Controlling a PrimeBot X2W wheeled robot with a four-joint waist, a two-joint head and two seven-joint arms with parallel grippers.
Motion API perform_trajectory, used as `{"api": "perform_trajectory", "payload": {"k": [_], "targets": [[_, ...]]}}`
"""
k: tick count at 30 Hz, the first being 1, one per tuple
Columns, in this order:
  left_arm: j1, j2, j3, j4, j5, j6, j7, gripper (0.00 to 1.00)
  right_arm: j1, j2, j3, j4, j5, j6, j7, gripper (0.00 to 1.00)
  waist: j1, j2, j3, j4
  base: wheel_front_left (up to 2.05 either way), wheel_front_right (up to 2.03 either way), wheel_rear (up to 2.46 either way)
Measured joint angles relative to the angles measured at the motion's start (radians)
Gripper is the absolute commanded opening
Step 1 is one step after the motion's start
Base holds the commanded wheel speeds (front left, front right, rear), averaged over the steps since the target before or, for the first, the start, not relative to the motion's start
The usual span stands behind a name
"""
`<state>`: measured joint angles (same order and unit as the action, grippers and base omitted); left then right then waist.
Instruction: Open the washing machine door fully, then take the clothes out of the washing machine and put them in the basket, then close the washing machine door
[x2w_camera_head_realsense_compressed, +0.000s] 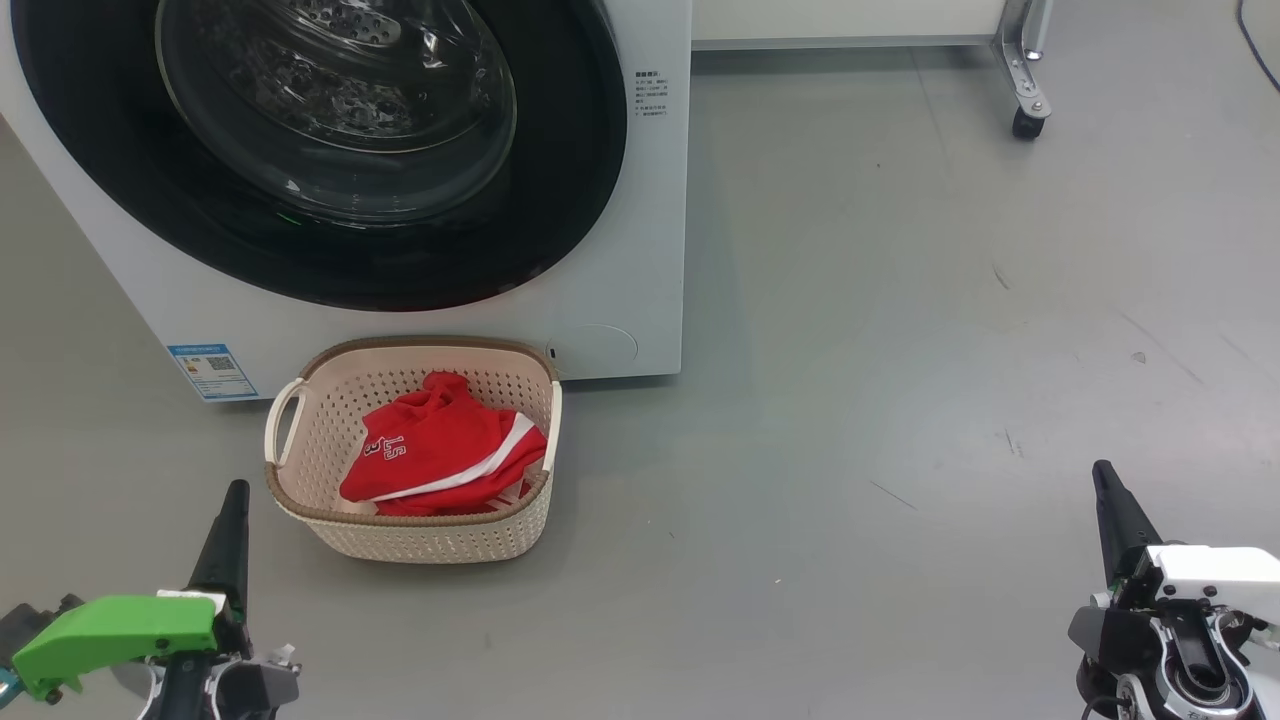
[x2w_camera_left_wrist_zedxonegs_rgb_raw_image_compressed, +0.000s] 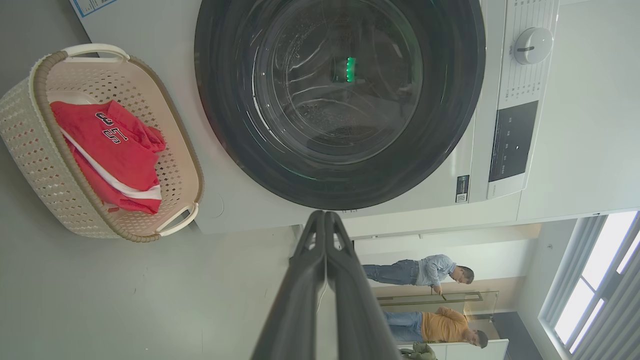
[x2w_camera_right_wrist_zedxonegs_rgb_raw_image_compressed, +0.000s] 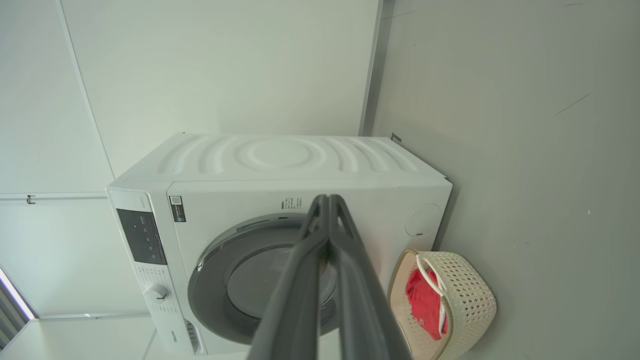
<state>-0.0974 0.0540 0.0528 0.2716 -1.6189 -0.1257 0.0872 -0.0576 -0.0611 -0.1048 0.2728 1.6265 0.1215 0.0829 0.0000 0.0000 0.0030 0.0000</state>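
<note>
Head view: left gripper (x2w_camera_head_realsense_compressed: 232, 520) sits low on the left and right gripper (x2w_camera_head_realsense_compressed: 1108, 490) low on the right. Both aim forward over the floor (x2w_camera_head_realsense_compressed: 900, 400), fingers pinched together, holding nothing. The washing machine door (x2w_camera_head_realsense_compressed: 560, 200) is cut off at the top but sits shut on the washing machine (x2w_camera_head_realsense_compressed: 640, 250). The basket (x2w_camera_head_realsense_compressed: 410, 343) is right in front of it, with red clothes (x2w_camera_head_realsense_compressed: 440, 455) with white numbers piled inside.

Left wrist view: fingers pressed together, pointing toward the door. The drum looks murky behind the glass.

Right wrist view: fingers together too, and the basket wall hides most of the clothes.

Dark tapered jaws, green left wrist cover (x2w_camera_head_realsense_compressed: 115, 625), white right housing (x2w_camera_head_realsense_compressed: 1215, 570)
</note>
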Motion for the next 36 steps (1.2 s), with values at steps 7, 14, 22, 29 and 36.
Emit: {"api": "perform_trajectory", "payload": {"k": [7,14,22,29,36], "targets": [[0.0,0.0,0.0,0.0,0.0,0.0,0.0,0.0,0.0,0.0,-0.001,0.0,0.0,0.0,0.0,0.0,0.0,0.0,0.0,0.0,0.0,0.0,0.0],[0.0,0.0,0.001,0.0,0.0,0.0,0.0,0.0,0.0,0.0,-0.001,0.0,0.0,0.0,0.004,0.0,0.0,0.0,0.0,0.0,0.0,0.0,0.0],[0.0,0.0,0.001,0.0,0.0,0.0,0.0,0.0,0.0,0.001,-0.001,0.0,0.0,0.0,0.004,0.0,0.0,0.0,0.0,0.0,0.0,0.0,0.0],[0.0,0.0,0.002,0.0,0.0,0.0,0.0,0.0,0.0,0.001,-0.002,0.0,0.0,0.0,0.004,0.0,0.0,0.0,0.0,0.0,0.0,0.0,0.0],[0.0,0.0,0.002,0.0,0.0,0.0,0.0,0.0,0.0,0.001,-0.002,0.0,0.0,0.0,0.004,0.0,0.0,0.0,0.0,0.0,0.0,0.0,0.0]]}}
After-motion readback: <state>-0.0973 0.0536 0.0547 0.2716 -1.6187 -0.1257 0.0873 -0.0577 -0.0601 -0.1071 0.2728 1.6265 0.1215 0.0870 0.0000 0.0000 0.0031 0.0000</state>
